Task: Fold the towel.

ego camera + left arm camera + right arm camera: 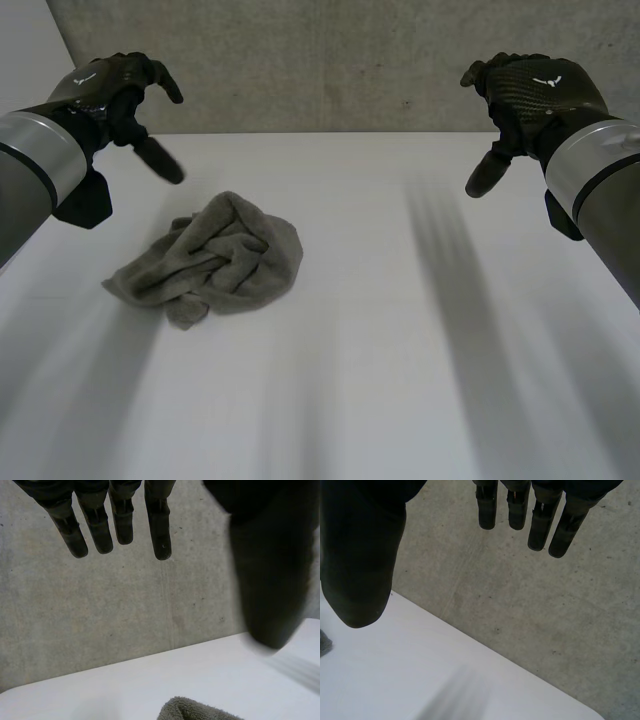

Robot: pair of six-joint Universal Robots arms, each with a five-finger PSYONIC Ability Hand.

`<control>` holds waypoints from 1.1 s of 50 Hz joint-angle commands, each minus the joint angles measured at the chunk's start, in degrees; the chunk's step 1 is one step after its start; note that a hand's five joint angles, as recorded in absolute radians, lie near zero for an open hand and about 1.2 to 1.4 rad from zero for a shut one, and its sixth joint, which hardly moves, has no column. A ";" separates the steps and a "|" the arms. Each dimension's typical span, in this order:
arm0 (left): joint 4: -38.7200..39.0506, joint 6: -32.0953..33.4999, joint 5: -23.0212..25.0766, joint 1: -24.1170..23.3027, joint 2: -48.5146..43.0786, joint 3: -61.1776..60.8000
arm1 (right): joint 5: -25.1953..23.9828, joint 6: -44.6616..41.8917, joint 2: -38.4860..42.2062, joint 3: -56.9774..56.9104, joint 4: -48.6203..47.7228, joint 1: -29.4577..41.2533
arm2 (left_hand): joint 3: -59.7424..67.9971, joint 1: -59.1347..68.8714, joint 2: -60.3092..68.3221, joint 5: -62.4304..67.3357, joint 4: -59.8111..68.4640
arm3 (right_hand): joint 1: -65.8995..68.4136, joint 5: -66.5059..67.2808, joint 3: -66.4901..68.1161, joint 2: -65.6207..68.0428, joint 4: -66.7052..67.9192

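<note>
A grey towel (210, 262) lies crumpled in a loose heap on the white table (400, 350), bunched and creased with one flat corner spread out toward the robot's left side. The left hand (115, 90) hangs in the air above the table, apart from the towel, which lies below and just inward of its thumb tip. In the left wrist view its fingers (159, 525) reach out straight and slightly spread, the thumb (270, 580) stands wide of them, and nothing is between them; a rounded fold of the towel (192, 710) shows on the table beneath the gap between fingers and thumb. The right hand (530, 90) is raised over the other side of the table, well apart from the towel. In the right wrist view its fingers (540, 525) are also straight and held wide from the thumb (360, 570), holding nothing, with bare table (395, 680) below them. A concrete wall (330, 60) stands beyond both sets of fingertips.
</note>
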 commanded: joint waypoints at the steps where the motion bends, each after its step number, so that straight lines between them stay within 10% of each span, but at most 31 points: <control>1: -0.09 0.08 0.26 0.56 -0.04 0.31 | -0.23 0.03 -0.07 -0.20 -0.07 -0.01 | -3.35 -3.43 -3.18 -1.21 -3.60 | -3.34 -3.47 -3.76 -3.96 -4.61; 23: 0.88 2.46 0.35 0.48 -2.85 -0.66 | -4.53 0.12 -0.60 -0.64 -0.33 -2.12 | -5.70 -5.78 -5.53 -3.57 -5.96 | -3.34 -3.47 -3.76 -3.96 -4.61; 48: 14.94 10.10 -0.18 0.83 -30.71 -0.84 | -6.91 -0.14 -0.60 1.12 -0.33 -1.33 | -5.70 -5.78 -5.53 -3.57 -5.96 | -3.34 -3.47 -3.76 -3.96 -4.61; 51: 16.17 13.44 -0.35 0.91 -31.59 -1.36 | -6.91 -0.14 -0.51 1.12 -0.33 -1.33 | -1.33 -1.41 -1.16 0.80 -1.58 | -3.34 -3.47 -3.76 -3.96 -4.61; 55: 16.26 15.20 -0.09 0.91 -31.07 -1.80 | -6.91 -0.14 -0.60 1.21 -0.33 -1.33 | 45.56 45.48 45.73 47.69 45.30 | -3.34 -3.47 -3.76 -3.96 -4.61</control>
